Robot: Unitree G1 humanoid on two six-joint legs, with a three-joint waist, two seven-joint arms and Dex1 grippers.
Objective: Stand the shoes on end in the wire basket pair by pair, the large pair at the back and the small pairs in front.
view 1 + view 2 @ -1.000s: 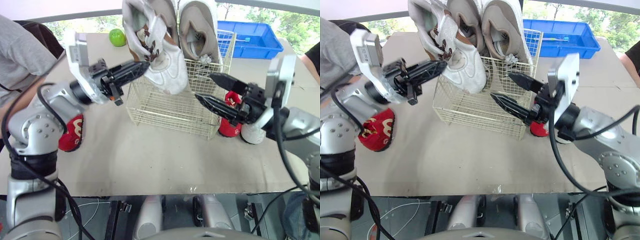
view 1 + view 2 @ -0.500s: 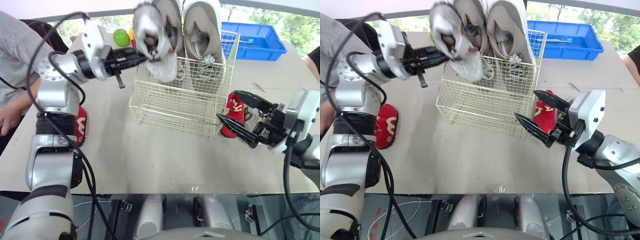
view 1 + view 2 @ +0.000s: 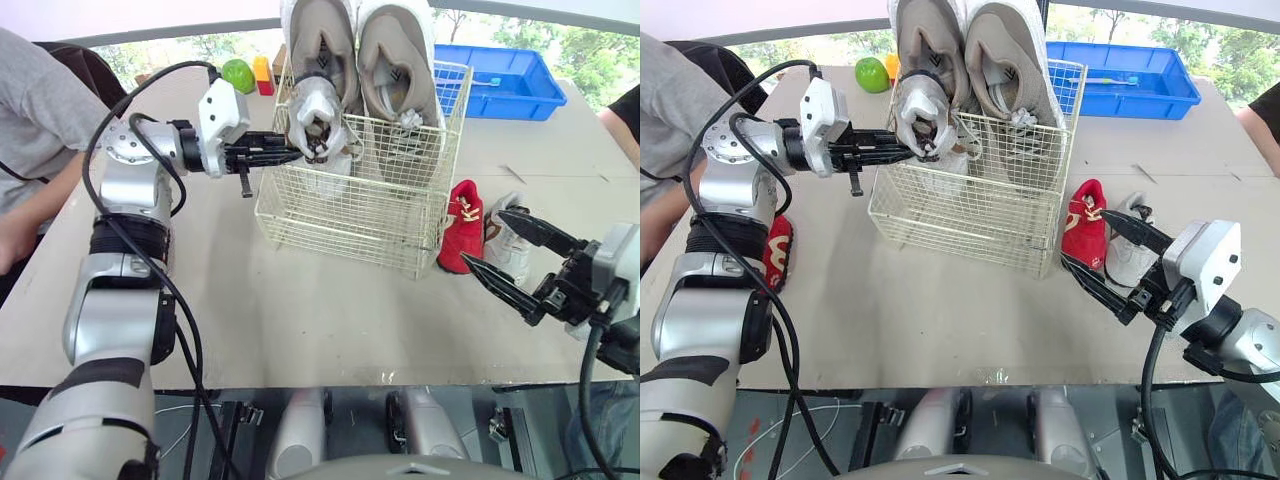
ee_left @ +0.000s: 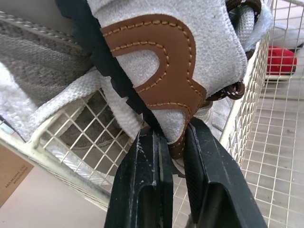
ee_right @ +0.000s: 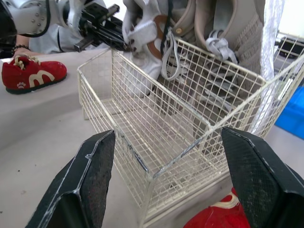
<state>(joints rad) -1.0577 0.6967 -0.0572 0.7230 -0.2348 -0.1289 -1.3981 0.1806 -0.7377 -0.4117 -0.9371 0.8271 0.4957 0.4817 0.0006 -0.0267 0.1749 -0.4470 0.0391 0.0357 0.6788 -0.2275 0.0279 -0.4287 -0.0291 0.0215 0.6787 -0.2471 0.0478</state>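
Observation:
The wire basket (image 3: 350,205) stands mid-table with the large beige pair (image 3: 360,60) on end along its back. My left gripper (image 3: 292,152) is shut on the brown-patched heel (image 4: 161,71) of a small white shoe (image 3: 318,120), which hangs toe-down inside the basket's front left corner. My right gripper (image 3: 490,240) is open and holds nothing, well above the table to the right of the basket. A small red shoe (image 3: 462,225) and a small white shoe (image 3: 1130,250) lean beside the basket's right end, just behind that gripper. Another red shoe (image 3: 775,250) lies at the table's left.
A blue bin (image 3: 510,80) sits at the back right, a green apple (image 3: 236,75) and small blocks at the back left. A person's arm (image 3: 40,120) is at the left edge, another person (image 3: 625,110) at the far right.
My left gripper has carried the small white shoe down into the basket's front left corner. My right gripper has drawn back from the basket toward the right front, still open.

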